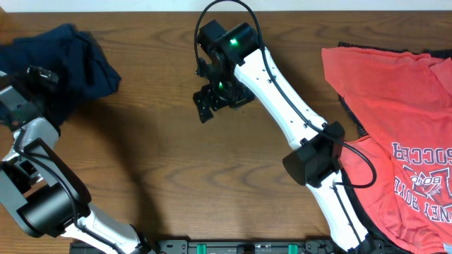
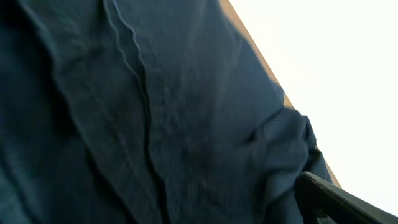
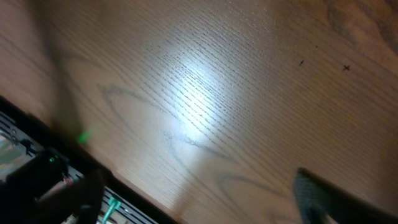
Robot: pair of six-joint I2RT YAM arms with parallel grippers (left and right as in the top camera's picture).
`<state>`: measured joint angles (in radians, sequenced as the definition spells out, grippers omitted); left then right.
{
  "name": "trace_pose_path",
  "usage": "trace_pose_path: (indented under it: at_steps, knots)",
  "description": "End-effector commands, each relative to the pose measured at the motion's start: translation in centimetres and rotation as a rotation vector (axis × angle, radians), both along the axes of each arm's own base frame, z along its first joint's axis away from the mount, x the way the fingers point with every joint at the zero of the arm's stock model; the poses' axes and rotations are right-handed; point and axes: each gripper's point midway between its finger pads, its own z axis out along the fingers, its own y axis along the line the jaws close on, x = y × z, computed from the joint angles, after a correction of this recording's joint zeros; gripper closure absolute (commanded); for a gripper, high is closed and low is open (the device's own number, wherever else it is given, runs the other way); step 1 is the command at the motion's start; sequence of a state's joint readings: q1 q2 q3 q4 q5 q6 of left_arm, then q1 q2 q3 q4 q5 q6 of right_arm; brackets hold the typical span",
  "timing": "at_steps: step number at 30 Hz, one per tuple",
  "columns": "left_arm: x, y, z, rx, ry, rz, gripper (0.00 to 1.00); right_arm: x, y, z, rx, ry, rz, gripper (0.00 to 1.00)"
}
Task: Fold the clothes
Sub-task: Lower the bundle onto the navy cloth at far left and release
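Nearest to hand: crumpled dark navy blue cotton T-shirt (image 1: 70,60) — bunched in a heap at the far left corner of the brown wood-grain table (image 1: 162,162), its folds and a seam ridge filling the left wrist view. Second piece, a coral-red cotton T-shirt with white-and-dark lettering (image 1: 395,120), lies spread flat at the right edge, over darker cloth (image 1: 351,116) that shows at its border. The two are well apart, with bare wood between.

Handling, as I judge it: light, limp, no stiffness — it will sag and drag from any single pinch. Best taken at a hem or shoulder seam, two corners at once (one per arm).

Arms: left gripper (image 1: 37,74) hovers over the navy heap; one finger (image 2: 339,199) shows at the frame's side, jaws look spread, nothing seen pinched. The right gripper (image 1: 206,106) hangs over bare wood mid-table, jaws apart, empty.
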<state>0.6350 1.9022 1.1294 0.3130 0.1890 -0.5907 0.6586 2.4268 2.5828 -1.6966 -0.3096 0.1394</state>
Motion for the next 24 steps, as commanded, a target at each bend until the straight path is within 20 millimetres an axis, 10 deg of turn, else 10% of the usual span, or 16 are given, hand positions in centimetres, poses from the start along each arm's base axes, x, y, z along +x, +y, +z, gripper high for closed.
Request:
trace_pose_path:
  at_steps: [1,9,24]
  knots:
    - [0.9,-1.7,-0.1,-0.127,-0.027,-0.05,0.02,-0.3,0.3,0.1,0.012,0.003,0.028,0.01]
    - [-6.3,-0.1,-6.0,-0.287,0.246,0.245,0.02,-0.4,0.3,0.1,0.02,-0.004,0.062,0.01]
    - [-12.7,-0.1,-9.0,-0.408,0.44,0.359,0.02,1.0,-1.4,-0.4,-0.055,-0.07,0.079,0.01]
